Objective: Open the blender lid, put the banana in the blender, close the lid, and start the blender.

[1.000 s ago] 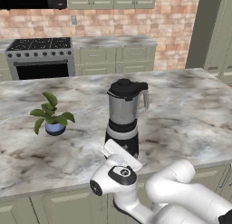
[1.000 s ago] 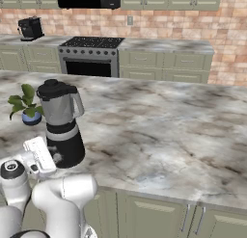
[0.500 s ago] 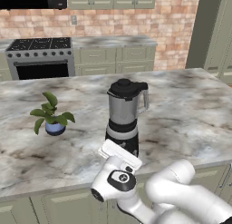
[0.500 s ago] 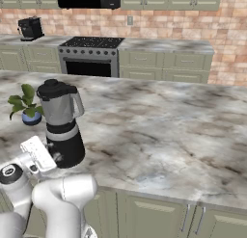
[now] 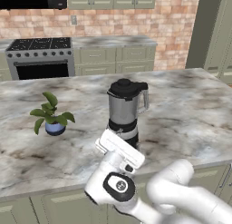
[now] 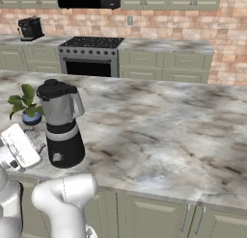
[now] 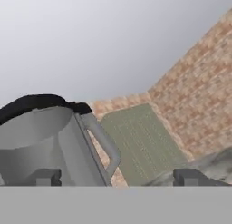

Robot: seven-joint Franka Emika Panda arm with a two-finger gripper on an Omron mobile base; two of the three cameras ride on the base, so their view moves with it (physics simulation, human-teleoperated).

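Note:
The blender (image 5: 123, 110) stands upright near the counter's front edge, its clear grey jar on a black-and-silver base. The black domed blender lid (image 5: 124, 88) sits shut on the jar. From the right, the blender (image 6: 60, 121) and blender lid (image 6: 52, 89) look the same. My white hand (image 5: 118, 148) hangs low in front of the base, tilted up toward it. My gripper (image 7: 118, 178) is open, fingertips (image 7: 47, 177) wide apart with nothing between them. Close ahead rise the jar (image 7: 41, 141) and its handle (image 7: 102, 141). The banana is out of view.
A potted plant (image 5: 52, 116) stands left of the blender on the marble counter (image 5: 181, 114). Behind the island are a stove (image 5: 41, 60), green cabinets and a brick wall. A black coffee machine (image 6: 30, 27) sits on the far counter.
My hand has edged a little up and to the left in front of the blender base. The blender, its lid and the plant have not moved.

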